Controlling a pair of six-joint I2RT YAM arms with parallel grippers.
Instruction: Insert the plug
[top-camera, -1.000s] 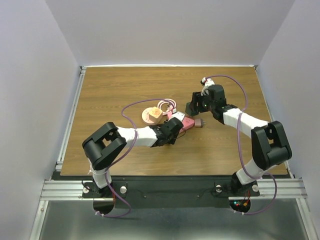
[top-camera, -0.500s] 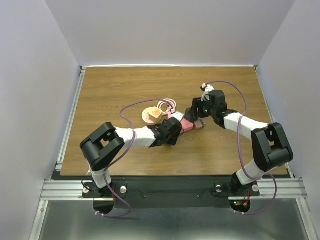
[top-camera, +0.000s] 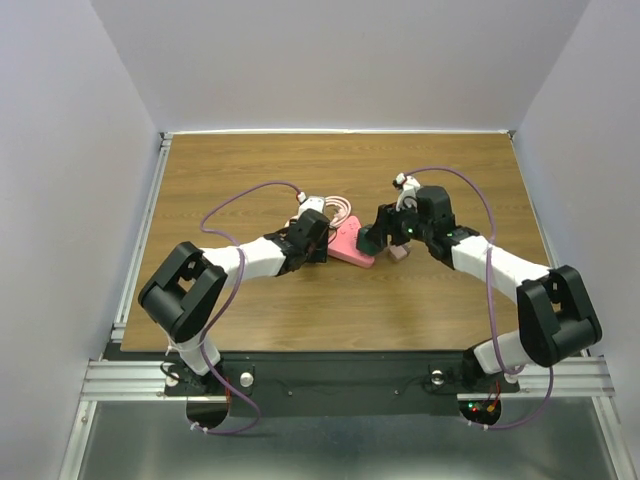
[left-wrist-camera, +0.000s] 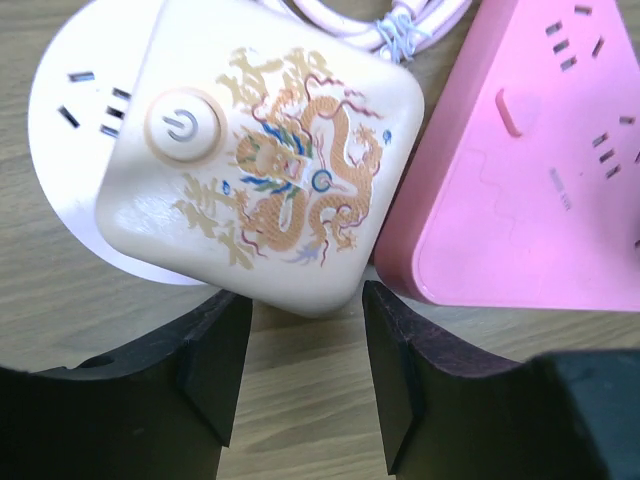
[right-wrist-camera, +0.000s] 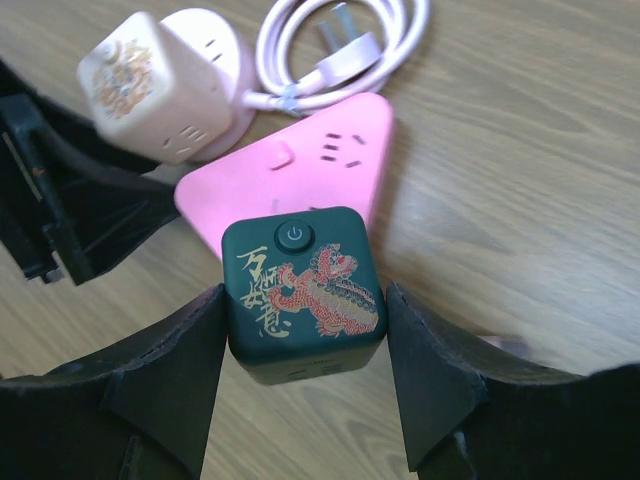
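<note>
1. Bench (top-camera: 250, 310): brown wood-grain laminate.
2. Right gripper (right-wrist-camera: 304, 310): matt black fingers pinching the dark green cube plug (right-wrist-camera: 303, 285) by two sides.
3. Dark green cube plug: glossy, with rounded edges, a gold-and-red dragon print and a round button. It sits at mid-bench, overlapping one edge of the power strip (right-wrist-camera: 300, 170).
4. Power strip: smooth pink plastic, a rounded triangle with slotted sockets.
5. Left gripper (left-wrist-camera: 305, 325): fingers spread around bare wood, tips just short of the cream cube (left-wrist-camera: 270, 170).
6. Cream cube: rounded, dragon-printed, on a white round base (left-wrist-camera: 65, 180), just beside the strip.
7. Pink cable (right-wrist-camera: 345, 45): coiled, farthest.

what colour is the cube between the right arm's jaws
The dark green cube adapter carries a red-and-gold dragon print; right wrist view shows it best.
</note>
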